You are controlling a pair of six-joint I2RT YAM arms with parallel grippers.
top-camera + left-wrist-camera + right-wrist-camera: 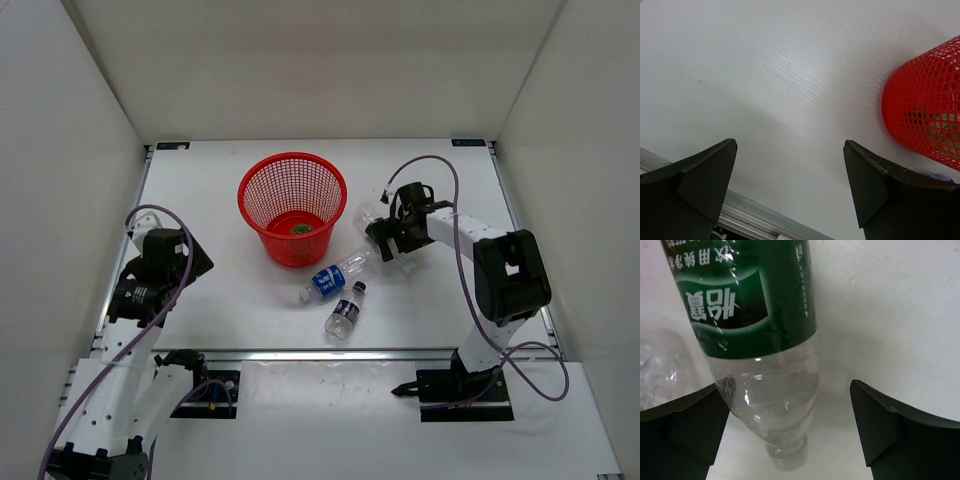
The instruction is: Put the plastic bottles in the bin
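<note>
- Red basket sits mid-desk with the green bottle lying in the bottom, so I'd call that one of four done.
- Right fingers are spread wide on either side of a clear bottle with a dark green label, which lies on the desk just right of the basket. No squeeze on it yet; my guess is that's the next grab.
- Blue-label bottle and a second dark-label bottle lie close together on the desk in front of the basket, both left to do.
- Left fingers are spread too, with nothing between them, over bare desk left of the basket.
</note>
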